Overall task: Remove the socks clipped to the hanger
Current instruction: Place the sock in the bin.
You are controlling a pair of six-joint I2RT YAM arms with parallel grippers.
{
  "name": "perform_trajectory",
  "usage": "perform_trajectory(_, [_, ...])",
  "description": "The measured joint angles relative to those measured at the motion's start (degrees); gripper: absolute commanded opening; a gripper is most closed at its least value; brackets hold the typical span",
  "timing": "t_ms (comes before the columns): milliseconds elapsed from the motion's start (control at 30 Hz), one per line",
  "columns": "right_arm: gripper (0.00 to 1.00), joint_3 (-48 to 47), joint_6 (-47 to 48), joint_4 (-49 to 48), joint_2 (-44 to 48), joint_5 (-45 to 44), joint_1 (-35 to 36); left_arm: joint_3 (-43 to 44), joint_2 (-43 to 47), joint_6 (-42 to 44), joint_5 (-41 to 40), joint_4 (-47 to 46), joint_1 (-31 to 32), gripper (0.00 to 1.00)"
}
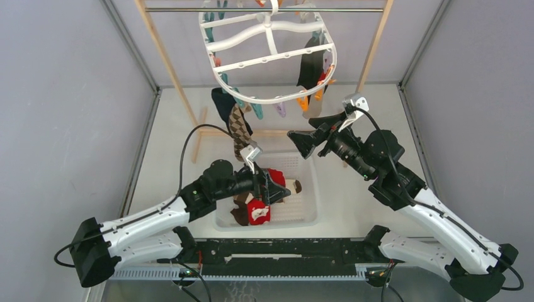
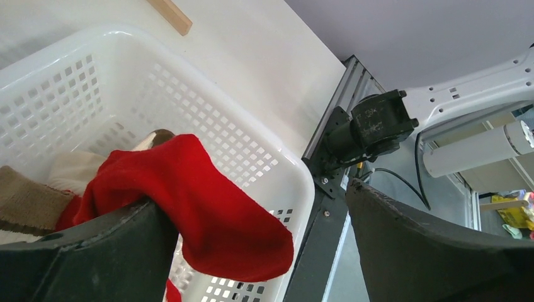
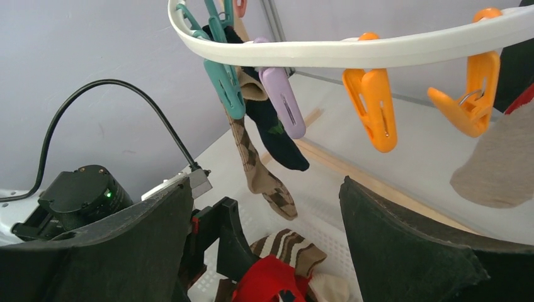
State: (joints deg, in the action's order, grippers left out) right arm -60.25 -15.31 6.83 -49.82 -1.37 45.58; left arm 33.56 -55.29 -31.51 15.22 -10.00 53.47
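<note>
Your left end effector [image 1: 274, 189] hangs over the basket [image 1: 308, 189] at lower centre of the top view, its fingers apart. In its wrist view a red sock [image 2: 201, 214] lies draped across one finger [image 2: 94, 251] and sags inside the basket. It is not pinched. That finger hides the sock's lower end, so you cannot tell whether it rests on the pile. A tan sock [image 2: 25, 201] at the lower left edge is mostly cut off.

The hanger [image 1: 267, 63] hangs from the rod [image 1: 189, 9] at top centre, and its far end runs out of the frame. Your right end effector [image 1: 301, 128] sits just below the near rim, its fingers spread wide and holding nothing.

On the hanger's left side a navy sock [image 3: 277, 141] and an argyle sock [image 3: 261, 173] hang close together among a teal clip [image 3: 223, 88] and a lilac clip [image 3: 283, 104]. You cannot tell which clip holds which. On the right side are a black sock [image 1: 310, 63] and, below it, a beige sock [image 3: 497, 167] whose top is cut off in the right wrist view. A red scrap beside them is too small to make out.

The basket stands on the surface [image 1: 378, 107]. A striped sock [image 3: 293, 248] in it is half hidden behind a red sock.
</note>
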Motion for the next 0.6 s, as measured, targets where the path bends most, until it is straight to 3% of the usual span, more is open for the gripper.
perform_trajectory(600, [0.94, 0.9, -0.8, 2.4, 3.0, 0.5, -7.5, 0.2, 6.7, 2.0, -2.0, 7.4, 0.2, 1.0])
